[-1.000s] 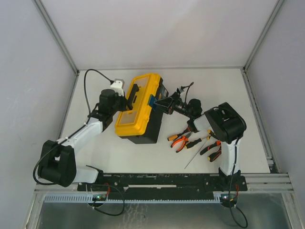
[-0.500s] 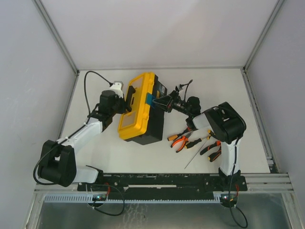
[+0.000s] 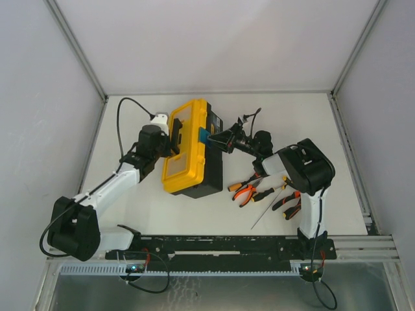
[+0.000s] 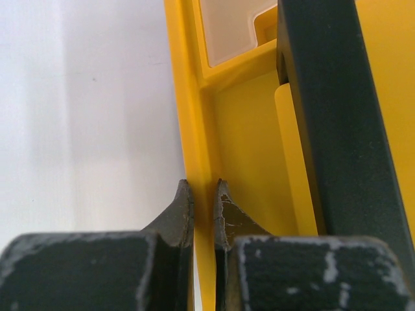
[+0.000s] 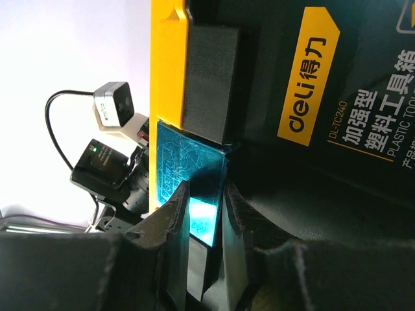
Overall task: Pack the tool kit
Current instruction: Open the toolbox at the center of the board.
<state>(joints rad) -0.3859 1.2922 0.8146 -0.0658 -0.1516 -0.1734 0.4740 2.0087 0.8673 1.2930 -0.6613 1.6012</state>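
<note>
Where the black toolbox (image 3: 211,175) sits, a little left of the middle of the white table (image 3: 149,207), its yellow lid (image 3: 185,146) faces up and leftward, and the black body shows along the lid's right and near edges. The black handle (image 4: 337,129) runs down the lid's length.

On the lid's left long edge, the left gripper (image 4: 203,214) is pinched tight on the thin yellow rim, one finger on each face. On the opposite side, at the lid's right edge, the right gripper (image 5: 204,207) has its fingers closed against both sides of the teal latch (image 5: 188,168), just below the black block on the lid's lip. Both arms reach in at a slant, so the box is flanked left and right.

Right of the box and apart from it, the orange-handled pliers (image 3: 244,190) lie near the right arm's elbow, with a thin screwdriver (image 3: 267,208) and a second pair of pliers (image 3: 288,204) closer to the table's near edge.

Bare white surface shows behind the box up to the back wall, and a strip of it runs between the box's near edge and the black rail (image 3: 214,245).
</note>
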